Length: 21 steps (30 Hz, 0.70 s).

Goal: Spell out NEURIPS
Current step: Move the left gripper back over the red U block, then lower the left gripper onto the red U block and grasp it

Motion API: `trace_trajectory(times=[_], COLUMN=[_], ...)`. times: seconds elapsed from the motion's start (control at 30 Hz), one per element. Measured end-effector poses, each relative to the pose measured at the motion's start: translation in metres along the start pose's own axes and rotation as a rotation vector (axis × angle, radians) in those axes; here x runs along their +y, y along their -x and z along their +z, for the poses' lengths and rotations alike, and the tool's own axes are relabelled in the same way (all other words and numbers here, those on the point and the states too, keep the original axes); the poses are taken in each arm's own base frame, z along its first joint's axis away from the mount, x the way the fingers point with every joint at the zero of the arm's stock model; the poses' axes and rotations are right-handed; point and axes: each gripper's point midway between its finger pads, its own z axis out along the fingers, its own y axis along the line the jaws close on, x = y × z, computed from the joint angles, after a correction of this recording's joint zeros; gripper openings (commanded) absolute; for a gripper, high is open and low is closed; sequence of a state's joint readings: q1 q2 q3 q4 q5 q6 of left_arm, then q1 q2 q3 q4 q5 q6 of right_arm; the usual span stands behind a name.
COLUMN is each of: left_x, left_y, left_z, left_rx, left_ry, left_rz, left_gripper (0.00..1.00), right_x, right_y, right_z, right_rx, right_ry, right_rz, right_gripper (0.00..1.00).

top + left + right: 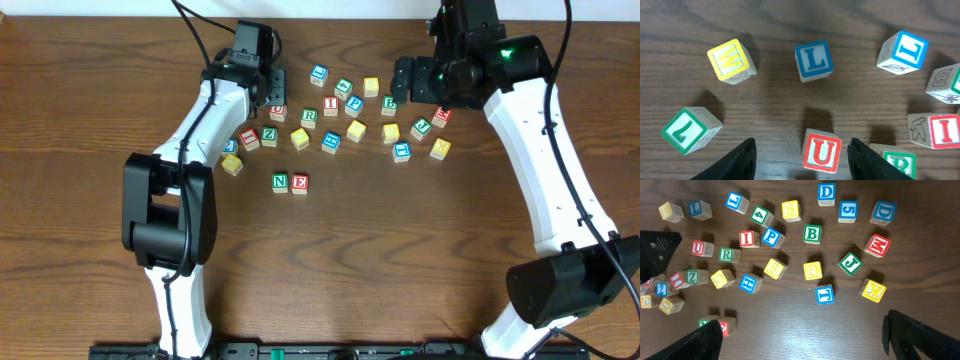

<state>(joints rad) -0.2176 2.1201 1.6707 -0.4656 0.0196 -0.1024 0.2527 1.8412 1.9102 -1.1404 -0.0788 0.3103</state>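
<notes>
A green N block [280, 182] and a red E block [299, 183] stand side by side in front of the scattered blocks. They also show in the right wrist view, the N [704, 323] partly behind a finger and the E [728, 324] beside it. My left gripper [271, 93] is open and low over the table, with the red U block [821, 152] below its fingers [801, 152], not touching. My right gripper [805, 335] is open and empty, held high over the right of the cluster [408, 80]. The green R [728, 255], red I [749, 238], blue P [772, 236] and yellow S [775, 268] lie loose.
Several other letter blocks are scattered across the far middle of the table. A yellow W [731, 60], a blue L [813, 60] and a green 7 [690, 131] lie around the left gripper. The green R [900, 162] sits just outside its right finger.
</notes>
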Motion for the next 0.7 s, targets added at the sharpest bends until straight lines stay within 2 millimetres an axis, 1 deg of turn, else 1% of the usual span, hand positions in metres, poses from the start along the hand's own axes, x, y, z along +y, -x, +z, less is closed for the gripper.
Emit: trace_trajectory(times=[0.23, 0.37, 0.57, 0.7], left_x=[0.002, 0.002, 0.001, -0.006], left_y=[-0.015, -0.022, -0.022, -0.023], left_z=[0.026, 0.036, 0.040, 0.040], left_rx=[0.043, 0.060, 0.055, 0.054], left_ry=[0.007, 0.009, 0.006, -0.001], left_rz=[0.005, 0.014, 0.041, 0.071], left_gripper=[0.58, 0.58, 0.58, 0.58], right_x=[0.000, 0.000, 0.000, 0.000], right_y=[0.000, 0.000, 0.000, 0.000], right_z=[0.000, 0.000, 0.000, 0.000], right_rx=[0.000, 0.000, 0.000, 0.000], right_ry=[0.000, 0.000, 0.000, 0.000], right_rz=[0.000, 0.000, 0.000, 0.000], right_gripper=[0.99, 0.99, 0.99, 0.99])
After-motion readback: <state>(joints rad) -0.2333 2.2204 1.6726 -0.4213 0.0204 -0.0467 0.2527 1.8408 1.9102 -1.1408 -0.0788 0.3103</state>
